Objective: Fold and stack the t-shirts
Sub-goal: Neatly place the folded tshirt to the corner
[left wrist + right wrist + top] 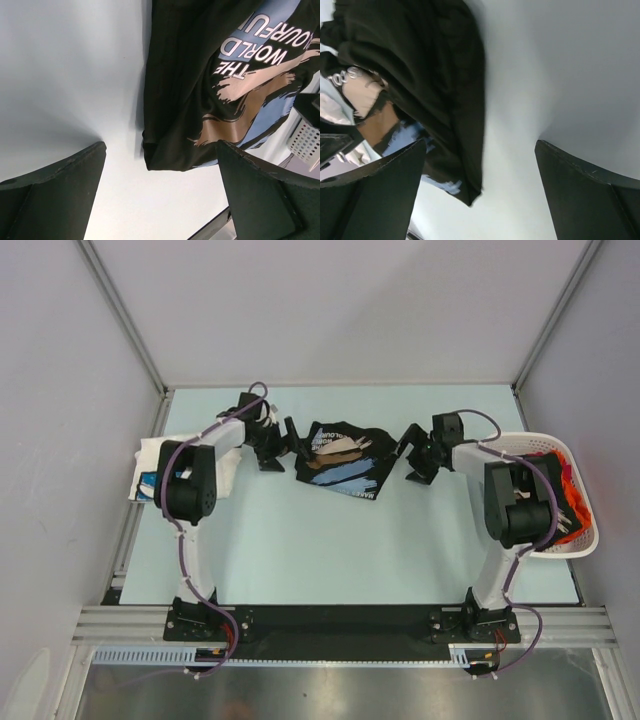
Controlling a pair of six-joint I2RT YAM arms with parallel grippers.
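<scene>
Left gripper (160, 150): released, jaws wide, holding nothing, its fingertips just off the left end of the black printed t-shirt (338, 458). Right gripper (480, 145): likewise released and empty, just off the shirt's right end. The shirt lies on the worktop (300, 550) about midway between the left and right edges, nearer the far edge, print up. It is bunched and partly doubled over, not flat. Long axis runs roughly left to right, dipping slightly toward the near-right corner. I cannot tell the collar end from the hem; the lettering reads upside down from the arm bases. Further out, a white tee (150, 462) sits at the left edge, and a black printed tee and an orange one lie in the basket (590, 532) at the right edge. Risks, as judged: closing on these rumpled ends may pinch several layers, or only one, so lifting skews the cloth; folding without flattening would trap creases and make a lopsided stack.
</scene>
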